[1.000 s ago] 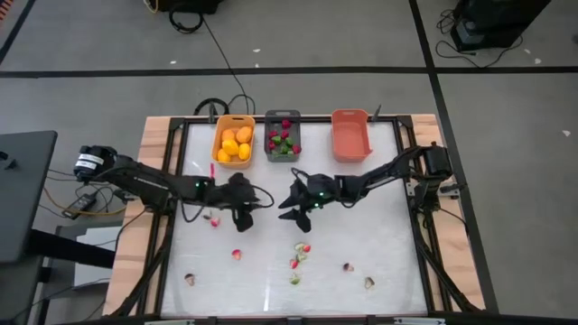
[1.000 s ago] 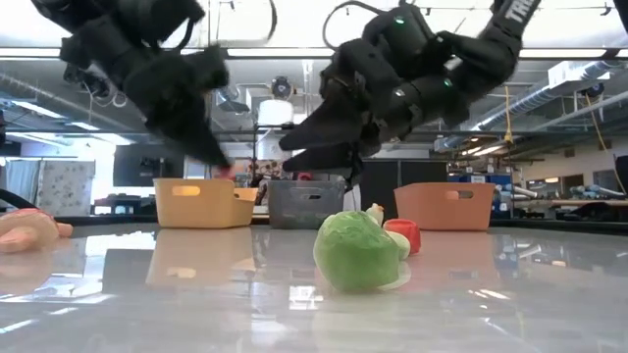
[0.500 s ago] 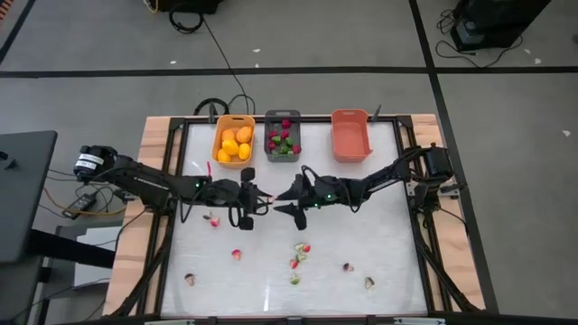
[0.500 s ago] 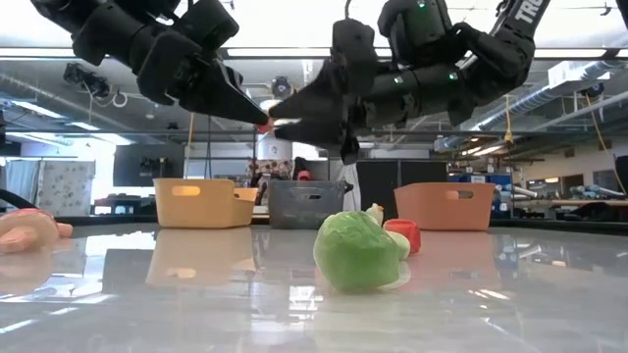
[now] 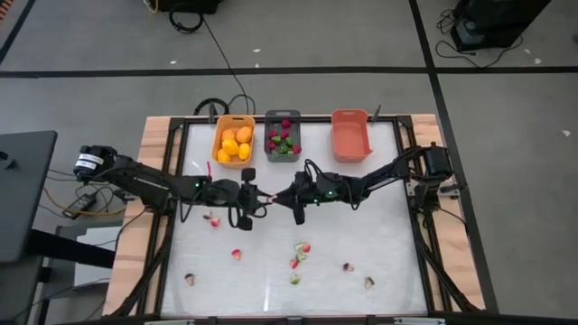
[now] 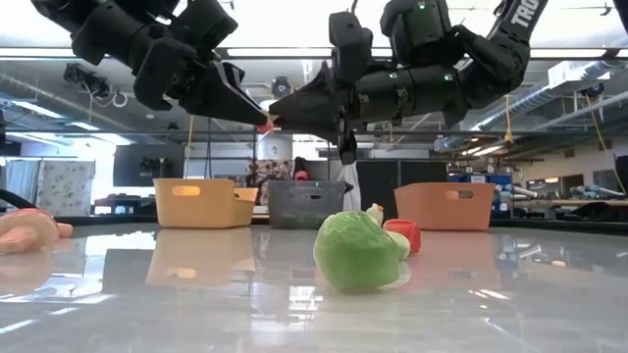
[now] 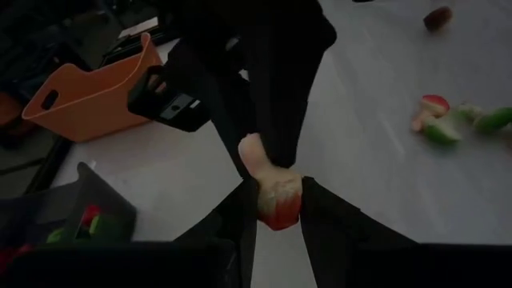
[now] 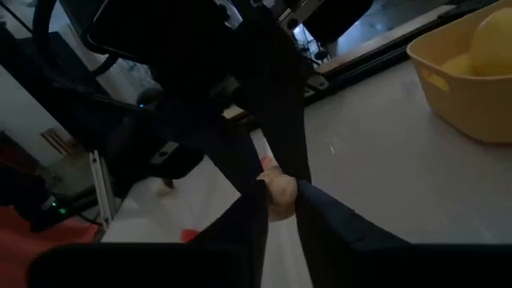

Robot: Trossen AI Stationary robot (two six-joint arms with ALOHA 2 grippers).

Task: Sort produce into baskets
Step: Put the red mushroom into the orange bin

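Scattered produce lies on the near half of the surface: a green sprout-like piece with a red piece touching it on its right, pale slices near the near corners, and a radish-like piece left of centre.

Above mid-surface the 2 arms meet tip to tip. The left gripper has its jaws closed narrowly on a small pinkish-red piece, whose long axis runs outward from those jaws toward the other arm. The right gripper comes in from the right, and its jaws also pinch the free end of the same piece, so the piece sits between the 2 grippers, held by both. This reads as a hand-over, and the next step probably needs 1 arm to let go.

Along the far edge stand 3 baskets: the yellow-orange basket with orange fruits, the dark grey basket with red and green pieces, and the coral basket, which appears empty.
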